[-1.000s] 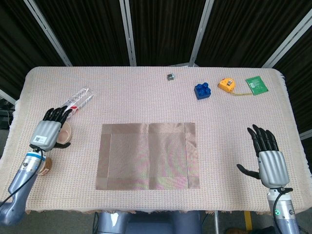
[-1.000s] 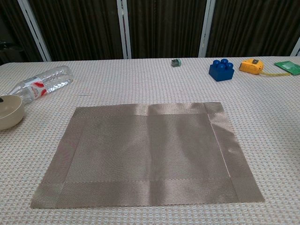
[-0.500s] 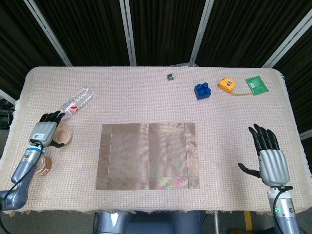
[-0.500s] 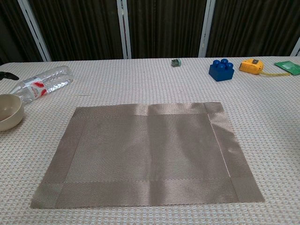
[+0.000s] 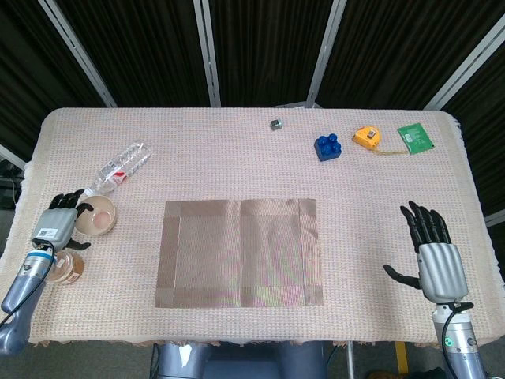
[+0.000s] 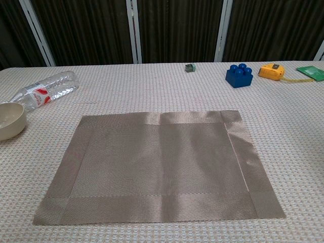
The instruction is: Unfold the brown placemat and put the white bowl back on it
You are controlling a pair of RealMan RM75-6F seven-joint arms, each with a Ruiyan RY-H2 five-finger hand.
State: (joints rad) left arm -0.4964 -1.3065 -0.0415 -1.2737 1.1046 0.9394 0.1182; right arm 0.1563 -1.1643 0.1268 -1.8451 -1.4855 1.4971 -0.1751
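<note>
**Placemat flat, bowl not yet lifted**

Now the brown woven placemat (image 5: 239, 253) is seen fully unfolded and lying flat near the front edge of the cloth-covered table (image 5: 252, 158), so the 1st half of the task is judged done. The small white bowl (image 5: 99, 218) is set upright near the left edge, well apart from the placemat, just beside a clear plastic bottle (image 5: 122, 164) lying on its side.

Over the last second the left hand (image 5: 57, 223) has been drawn back from above the bowl toward the left edge; its fingers are apart and nothing is held, though its fingertips lie close to the bowl's rim. The right hand (image 5: 436, 260) has stayed spread and empty near the front right corner.

The bowl is thus left ungrasped. A fresh reach and grip by the left hand is judged necessary before the bowl can be carried onto the placemat.
</note>
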